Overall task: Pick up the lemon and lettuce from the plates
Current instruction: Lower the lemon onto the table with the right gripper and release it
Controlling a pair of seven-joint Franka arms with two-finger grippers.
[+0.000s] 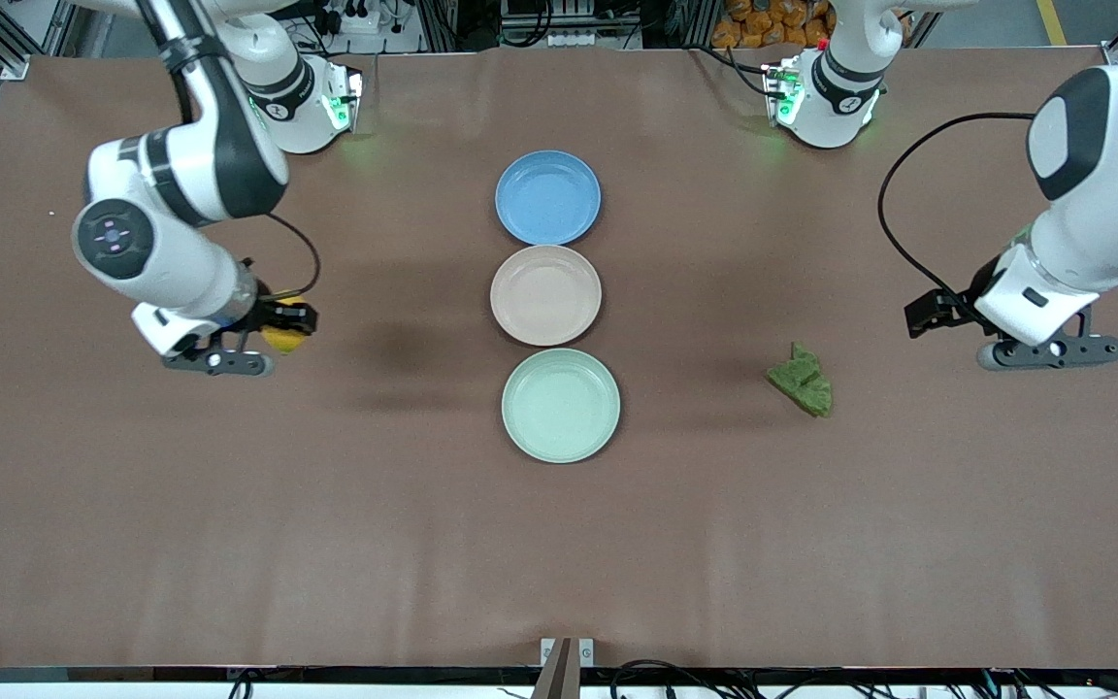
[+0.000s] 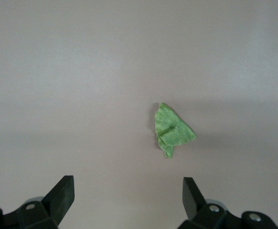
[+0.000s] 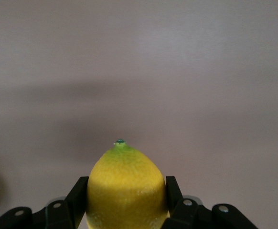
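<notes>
While the right claw [image 3: 124, 200] grips the lemon [image 3: 125, 188], the left claw [image 2: 128, 200] hangs open over the counter [image 1: 811, 534] near the lettuce [image 2: 172, 131].

Even overhead light, soft shadows on the table [image 1: 229, 544], sharp focus.

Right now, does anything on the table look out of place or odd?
Nothing looks spilled or damaged. The wrinkly green lettuce leaf lies on the bare brown table toward the left arm's end, under the open left claw. The right claw grips the small yellow lemon. All three round plates sit empty.
</notes>
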